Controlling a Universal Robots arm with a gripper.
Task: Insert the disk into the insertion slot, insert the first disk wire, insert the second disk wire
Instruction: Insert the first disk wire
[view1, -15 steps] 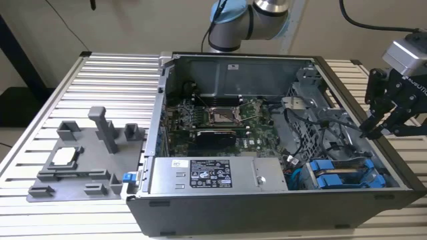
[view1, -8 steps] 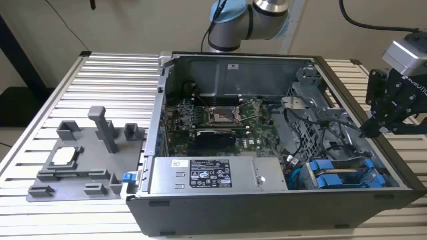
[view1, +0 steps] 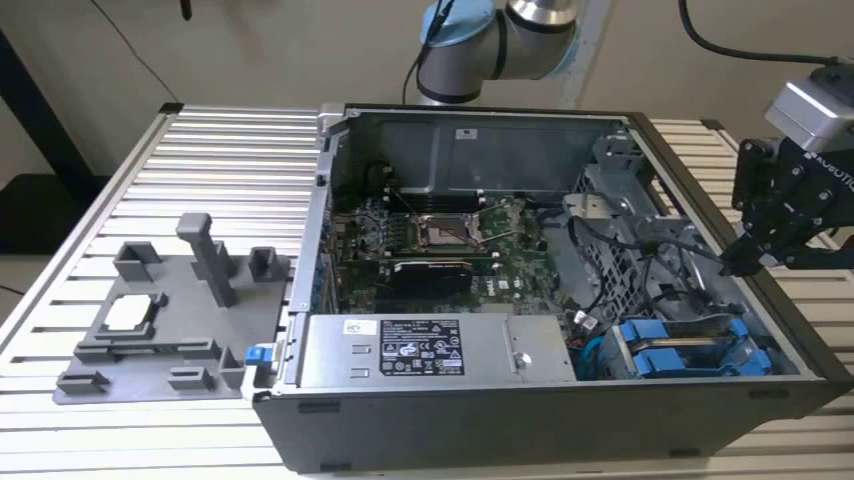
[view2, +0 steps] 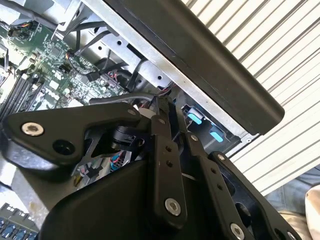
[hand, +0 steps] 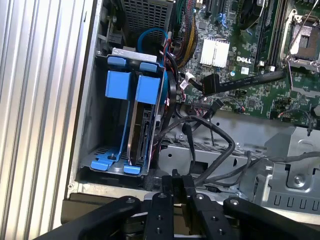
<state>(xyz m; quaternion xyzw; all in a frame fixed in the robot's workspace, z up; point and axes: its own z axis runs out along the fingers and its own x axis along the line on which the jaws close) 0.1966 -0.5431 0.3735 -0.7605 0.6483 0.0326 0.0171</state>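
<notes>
Found gripper (hand: 179, 175) clenched, a black cable at its tips (held or not, can't tell), poised at the case wall beside the drive cage. Logged disk (hand: 141, 132) seated on edge in insertion slot (hand: 100, 125). Flagged snag risk: loose black cables (hand: 233, 146) close by, easily dragged or unplugged. Counted one gripper, one disk, two blue carriers (hand: 118, 84)

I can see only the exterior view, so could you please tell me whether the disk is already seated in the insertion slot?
Observer: Yes; in the first wrist view the disk stands on edge in its blue carrier inside the insertion slot.
Operator: Thank you. Is any wire close to the gripper?
Observer: In the second wrist view a black cable crosses right at the tip of the gripper; whether it is held, I cannot tell.
</notes>
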